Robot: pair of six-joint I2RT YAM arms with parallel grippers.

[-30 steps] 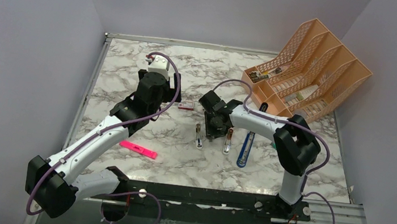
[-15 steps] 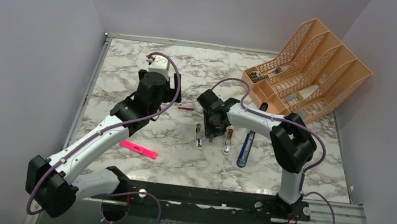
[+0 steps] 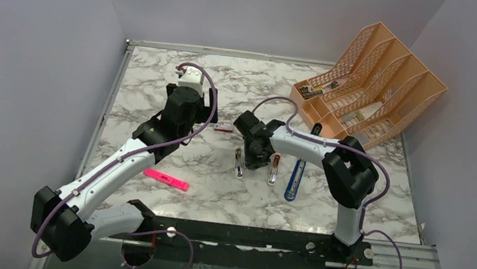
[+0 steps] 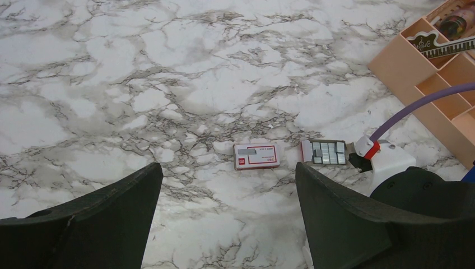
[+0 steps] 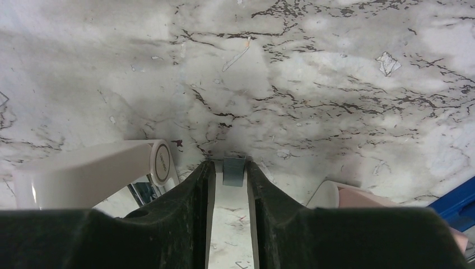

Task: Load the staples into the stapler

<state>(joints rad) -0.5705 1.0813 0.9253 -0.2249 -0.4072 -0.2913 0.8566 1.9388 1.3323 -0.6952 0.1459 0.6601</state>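
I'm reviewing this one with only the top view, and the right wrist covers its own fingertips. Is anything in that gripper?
Observer: Not yet. In the right wrist view the right gripper is still closing on the staples, a small grey block, between its fingertips.
Operator: And the left arm? Its wrist hides the jaws from above too.
Observer: The left wrist view shows the left gripper wide open with nothing between its fingers. The red-and-white box lies on the marble ahead of it.
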